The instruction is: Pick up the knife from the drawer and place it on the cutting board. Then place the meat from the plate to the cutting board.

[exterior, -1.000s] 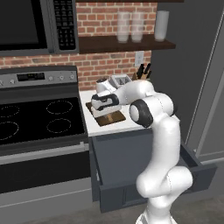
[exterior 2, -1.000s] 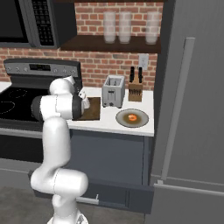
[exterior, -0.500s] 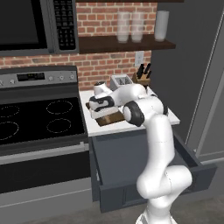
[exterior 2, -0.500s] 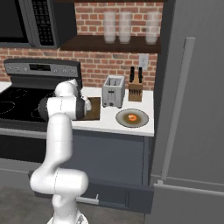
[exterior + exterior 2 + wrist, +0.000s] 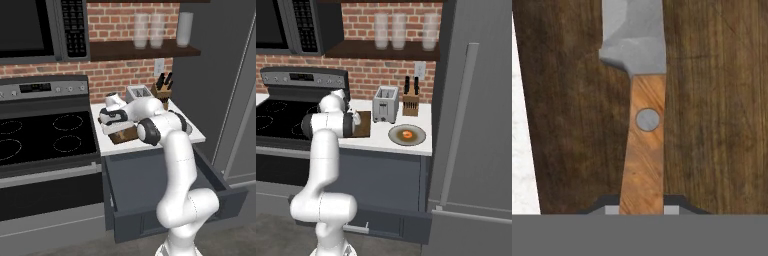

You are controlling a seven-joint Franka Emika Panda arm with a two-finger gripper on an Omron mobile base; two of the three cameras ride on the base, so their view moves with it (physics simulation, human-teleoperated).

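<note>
In the hand view the knife [image 5: 644,140], with a light brown wooden handle and silvery blade, runs up the middle. My gripper [image 5: 642,207] is shut on the handle's end. Right beneath it is the dark brown cutting board [image 5: 712,115]; I cannot tell whether the knife touches the wood. From the left base view, my gripper [image 5: 113,121] hangs low over the cutting board [image 5: 126,135] on the counter beside the stove. The pale plate [image 5: 407,135] with the small orange-brown meat [image 5: 406,134] sits to the right of the board [image 5: 363,125]. The dark grey drawer [image 5: 222,186] stands pulled out below the counter.
A silver toaster [image 5: 385,103] and a wooden knife block [image 5: 410,102] with black-handled knives stand at the back of the counter. The black stove top [image 5: 45,135] lies left of the board. A tall grey fridge [image 5: 476,115] closes off the right side. White counter [image 5: 522,160] shows beside the board.
My elbow has swung a little left and lower while the hand stays over the board, still shut on the knife.
</note>
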